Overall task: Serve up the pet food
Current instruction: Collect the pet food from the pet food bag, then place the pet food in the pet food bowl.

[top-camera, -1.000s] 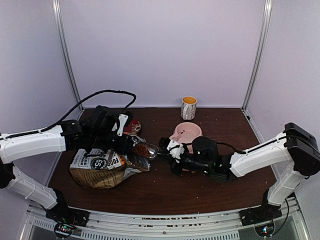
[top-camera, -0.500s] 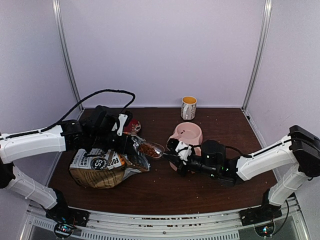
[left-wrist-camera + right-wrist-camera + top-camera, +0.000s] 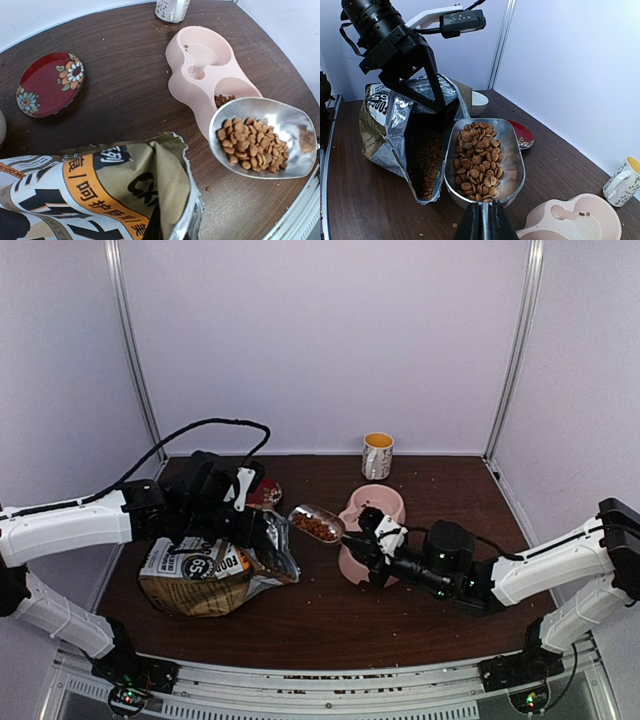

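Note:
The pet food bag (image 3: 200,575), tan with an orange band, lies on its side with its foil-lined mouth (image 3: 422,145) held wide, and brown kibble shows inside. My left gripper (image 3: 260,528) is shut on the bag's upper rim; its black fingers (image 3: 427,85) pinch the foil edge. My right gripper (image 3: 484,225) is shut on the handle of a metal scoop (image 3: 512,167) heaped with pet food (image 3: 477,160). The scoop (image 3: 316,524) hangs clear of the bag mouth, just left of the pink double feeder (image 3: 377,506). A few pellets lie in the feeder's near well (image 3: 223,99).
A red flowered saucer (image 3: 50,84) sits behind the bag and a yellow-and-white mug (image 3: 377,455) stands at the back. A white bowl (image 3: 479,102) peeks out behind the bag. Stray pellets dot the brown table (image 3: 330,620).
My right gripper has drawn the loaded scoop out of the bag mouth, up and to the right, towards the pink feeder. The left arm and the bag have stayed put.

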{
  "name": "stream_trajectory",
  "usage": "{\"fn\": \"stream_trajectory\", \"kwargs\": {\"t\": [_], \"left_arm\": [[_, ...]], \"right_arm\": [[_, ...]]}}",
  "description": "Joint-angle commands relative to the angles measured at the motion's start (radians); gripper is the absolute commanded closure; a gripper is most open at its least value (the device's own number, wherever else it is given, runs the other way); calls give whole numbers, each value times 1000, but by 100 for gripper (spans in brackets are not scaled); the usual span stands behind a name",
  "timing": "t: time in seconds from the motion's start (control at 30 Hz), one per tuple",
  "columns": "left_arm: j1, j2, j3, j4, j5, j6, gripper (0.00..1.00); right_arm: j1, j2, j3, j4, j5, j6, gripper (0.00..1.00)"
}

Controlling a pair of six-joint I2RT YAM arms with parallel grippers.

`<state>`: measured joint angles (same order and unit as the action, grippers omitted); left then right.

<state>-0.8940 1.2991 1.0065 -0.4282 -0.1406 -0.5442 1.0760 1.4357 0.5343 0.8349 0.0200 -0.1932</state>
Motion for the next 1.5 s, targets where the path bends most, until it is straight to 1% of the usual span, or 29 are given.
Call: {"fn": "stream_trajectory", "kwargs": {"t": [0.0, 0.13, 0.3, 0.4, 0.53, 0.8, 1.07, 1.23, 1.47], "left_arm": [[6, -3, 60, 132, -24, 14, 100], [6, 5, 61, 132, -22, 13, 100], [6, -9, 43, 125, -31, 6, 100], [6, -22, 30, 121, -41, 1, 100], [6, -38, 14, 118, -50, -3, 100], [6, -37, 8, 120, -49, 8, 100], [6, -14, 33, 117, -47, 44, 100], [6, -2, 40, 120, -54, 60, 100], [6, -1, 30, 116, -67, 66, 100]], "right_arm": [[4, -51, -28, 66, 70, 17, 100], [4, -64, -35, 76, 124, 21, 100], [3, -68, -44, 100, 242, 38, 100], [0, -67, -35, 71, 307, 45, 100], [-2, -75, -37, 41, 346, 48, 100], [-12, -147, -85, -50, 359, 108, 100], [-35, -265, -135, -225, 280, 190, 100], [-38, -342, -155, -347, 269, 232, 100], [-48, -428, -192, -426, 260, 289, 100]]}}
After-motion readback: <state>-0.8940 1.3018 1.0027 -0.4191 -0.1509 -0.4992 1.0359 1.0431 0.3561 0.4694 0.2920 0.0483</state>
